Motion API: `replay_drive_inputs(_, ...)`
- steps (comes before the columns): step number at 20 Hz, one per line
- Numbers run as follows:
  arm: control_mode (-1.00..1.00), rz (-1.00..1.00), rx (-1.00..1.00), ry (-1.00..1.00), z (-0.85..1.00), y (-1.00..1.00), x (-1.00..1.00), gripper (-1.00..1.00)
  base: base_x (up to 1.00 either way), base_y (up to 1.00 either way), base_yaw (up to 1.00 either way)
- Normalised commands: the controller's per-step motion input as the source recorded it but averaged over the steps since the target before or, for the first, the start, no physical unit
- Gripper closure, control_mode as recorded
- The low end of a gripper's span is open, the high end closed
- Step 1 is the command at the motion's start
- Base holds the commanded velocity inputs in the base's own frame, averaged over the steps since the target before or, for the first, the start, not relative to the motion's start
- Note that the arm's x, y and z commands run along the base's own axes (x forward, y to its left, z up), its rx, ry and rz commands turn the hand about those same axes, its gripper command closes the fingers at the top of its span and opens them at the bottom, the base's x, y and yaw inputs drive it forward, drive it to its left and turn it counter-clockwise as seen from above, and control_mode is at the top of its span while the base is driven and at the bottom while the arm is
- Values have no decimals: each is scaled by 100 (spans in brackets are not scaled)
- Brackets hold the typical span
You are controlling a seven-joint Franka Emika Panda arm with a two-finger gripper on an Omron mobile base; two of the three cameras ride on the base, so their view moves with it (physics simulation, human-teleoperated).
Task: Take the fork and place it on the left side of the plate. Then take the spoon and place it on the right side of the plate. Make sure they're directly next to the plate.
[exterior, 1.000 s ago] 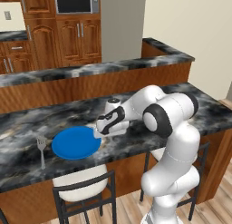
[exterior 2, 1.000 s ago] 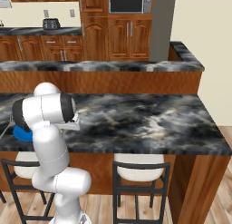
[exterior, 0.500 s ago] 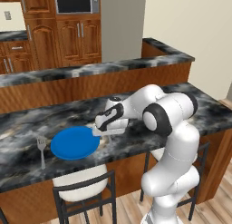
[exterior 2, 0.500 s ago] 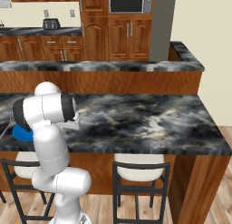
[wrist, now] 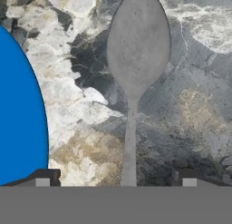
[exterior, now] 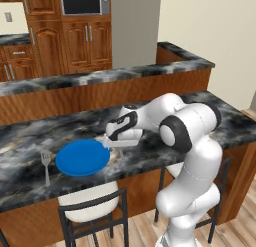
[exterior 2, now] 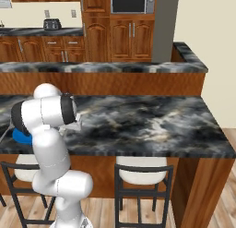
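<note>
From the left base view, the flat round bright blue plate [exterior: 82, 157] lay on the dark marbled stone counter [exterior: 30, 136], the small silver-grey metal fork [exterior: 46, 164] just beside its left rim and the two-finger gripper [exterior: 113, 144] low at its right edge. From the right base view, a sliver of the plate [exterior 2: 20, 137] showed behind the white arm [exterior 2: 46, 116]. In the hand view, the small silver-grey metal spoon [wrist: 134, 69] lay flat on the counter [wrist: 199, 91] near the plate's [wrist: 18, 119] edge, its handle running between the widely parted fingertips [wrist: 43, 178], which gripped nothing.

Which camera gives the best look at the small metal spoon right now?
The hand view: the small silver-grey metal spoon lies flat on the dark marbled counter, oval bowl and handle plain, just beside the flat round blue plate. In the left base view the hand covers most of it; in the right base view the arm blocks that spot.
</note>
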Motion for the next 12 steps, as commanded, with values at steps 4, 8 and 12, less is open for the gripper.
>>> replay_drive_inputs(4, -100, 0, 0, 0, 35, -10, -14, -100, 0, 0, 0)
replay_drive_inputs(8, -100, 0, 0, 0, 59, 0, -19, -100, 0, 0, 0)
replay_drive_inputs(12, -100, 0, 0, 0, 64, -1, -35, -100, 0, 0, 0)
